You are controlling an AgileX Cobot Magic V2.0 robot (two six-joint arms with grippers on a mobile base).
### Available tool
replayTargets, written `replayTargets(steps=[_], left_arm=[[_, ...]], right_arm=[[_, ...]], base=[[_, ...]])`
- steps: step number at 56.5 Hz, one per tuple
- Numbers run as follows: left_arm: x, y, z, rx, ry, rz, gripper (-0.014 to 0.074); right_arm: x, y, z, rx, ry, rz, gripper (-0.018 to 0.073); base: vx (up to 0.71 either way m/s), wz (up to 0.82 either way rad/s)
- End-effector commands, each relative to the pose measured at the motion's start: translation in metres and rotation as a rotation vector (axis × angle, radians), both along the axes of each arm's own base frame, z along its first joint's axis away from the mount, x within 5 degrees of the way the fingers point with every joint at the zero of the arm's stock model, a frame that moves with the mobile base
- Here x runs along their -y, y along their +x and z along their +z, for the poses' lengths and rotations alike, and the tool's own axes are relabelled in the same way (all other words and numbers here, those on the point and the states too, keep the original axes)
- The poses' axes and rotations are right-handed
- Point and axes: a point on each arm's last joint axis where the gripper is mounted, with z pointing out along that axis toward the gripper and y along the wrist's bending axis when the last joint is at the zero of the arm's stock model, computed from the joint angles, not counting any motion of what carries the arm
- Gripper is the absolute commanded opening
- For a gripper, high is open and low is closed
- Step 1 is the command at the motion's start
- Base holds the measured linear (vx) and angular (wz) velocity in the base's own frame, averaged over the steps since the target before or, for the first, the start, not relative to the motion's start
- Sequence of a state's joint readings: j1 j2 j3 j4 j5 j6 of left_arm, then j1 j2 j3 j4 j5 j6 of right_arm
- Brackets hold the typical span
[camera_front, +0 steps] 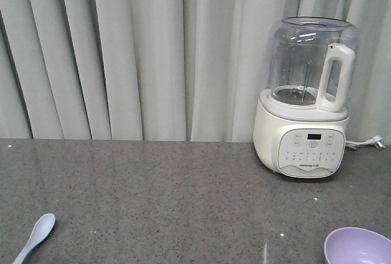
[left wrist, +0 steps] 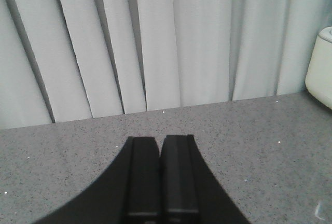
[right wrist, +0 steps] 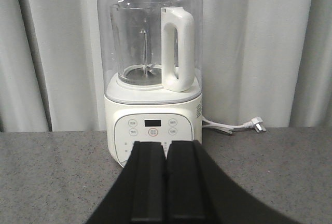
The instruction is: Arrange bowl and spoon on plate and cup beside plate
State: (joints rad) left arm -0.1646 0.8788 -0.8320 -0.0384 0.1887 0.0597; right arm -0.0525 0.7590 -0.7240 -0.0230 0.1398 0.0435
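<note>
Grippers come first: the left gripper and the right gripper each have two black fingers pressed together with only a thin seam between them, and they hold nothing. Both look out level across the counter rather than down at it, so neither wrist view shows a task thing. In the front view the spoon lies flat at the near left edge, scoop toward the back and handle running out of frame. The bowl stands upright at the near right corner, partly cut off and well apart from the spoon. The plate and cup are not in view, so I cannot tell where they are.

Nothing looks arranged yet, so the step in hand is probably the first reach. To do it well, spread the fingers before descending and tip the wrist down so the target shows in its own camera. The bowl suits the right arm, with one finger inside the wall and one outside. The spoon suits the left. It lies low, so come straight down and close across the narrow handle, or it may skid. Farther back, the blender stands directly ahead of the right gripper, its cord trailing aside; keep clear of both. The curtain closes the back.
</note>
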Motion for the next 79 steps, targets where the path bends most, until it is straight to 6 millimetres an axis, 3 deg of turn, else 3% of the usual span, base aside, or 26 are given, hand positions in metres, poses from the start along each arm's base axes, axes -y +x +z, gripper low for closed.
replayTargets(steps=[1,15,22,27,34,45,54,79], left_arm=[[-0.001,-0.003,0.023,0.139,-0.029,0.003,0.0124],[-0.001,-0.003,0.021,0.132,0.002,0.001,0.0483],[-0.001,-0.003,0.015,0.064,0.031,-0.001,0.0618],[-0.003,0.000,0.005,-0.040,0.044,0.010,0.0622],[-0.010,0.021,-0.009,-0.219,0.061,0.055,0.0585],[-0.014,0.076,-0.033,-0.524,0.093,0.084,0.0561],[-0.012,0.114,-0.072,-0.762,0.121,0.076,0.0561],[-0.009,0.154,-0.141,-0.946,0.150,0.064,0.0561]], right_arm=[[0.000,-0.002,0.020,0.125,-0.026,-0.001,0.0136],[0.000,-0.002,0.019,0.107,-0.023,-0.001,0.0540],[0.000,-0.002,0.019,0.107,-0.023,-0.001,0.0631],[0.000,-0.002,0.019,0.108,-0.021,0.001,0.0630],[-0.006,-0.002,0.019,0.108,-0.015,0.041,0.0596],[-0.011,0.000,0.013,0.049,-0.016,0.067,0.0546],[-0.011,0.005,0.006,-0.005,-0.015,0.067,0.0543],[-0.011,0.011,0.003,-0.028,-0.015,0.067,0.0543]], base=[[0.00,0.00],[0.00,0.00],[0.00,0.00],[0.00,0.00],[0.00,0.00],[0.00,0.00],[0.00,0.00],[0.00,0.00]])
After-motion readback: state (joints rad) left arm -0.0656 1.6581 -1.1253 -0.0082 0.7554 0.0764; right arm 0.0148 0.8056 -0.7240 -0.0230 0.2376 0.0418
